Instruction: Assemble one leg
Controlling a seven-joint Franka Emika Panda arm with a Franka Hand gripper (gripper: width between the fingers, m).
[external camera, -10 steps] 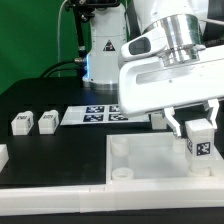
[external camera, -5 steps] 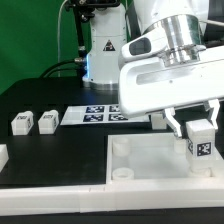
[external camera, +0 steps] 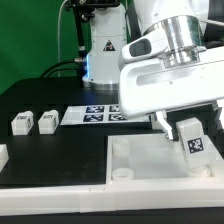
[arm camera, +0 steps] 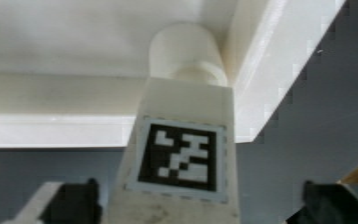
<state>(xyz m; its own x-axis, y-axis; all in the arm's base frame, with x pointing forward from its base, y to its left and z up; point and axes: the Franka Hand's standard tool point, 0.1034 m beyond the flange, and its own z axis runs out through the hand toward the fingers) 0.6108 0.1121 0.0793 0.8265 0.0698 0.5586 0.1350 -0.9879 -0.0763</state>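
Note:
The leg (external camera: 192, 143) is a white post with a black-and-white tag on its face. It stands tilted on the front right corner of the large white panel (external camera: 140, 172), in the exterior view. My gripper (external camera: 190, 127) is around its top. In the wrist view the leg (arm camera: 179, 150) runs between my fingers down to the panel's corner (arm camera: 51, 40). My gripper (arm camera: 197, 205) is open. One finger (arm camera: 69, 200) is close beside the leg. The other finger (arm camera: 336, 198) stands clearly apart from it.
Two more white legs (external camera: 21, 123) (external camera: 46, 121) lie on the black table at the exterior view's left, and a third (external camera: 3, 155) stands behind the panel. The marker board (external camera: 92, 115) lies behind the panel. The robot base (external camera: 100, 50) stands at the back.
The leg has tipped and shifted toward the exterior view's left. The gripper has opened.

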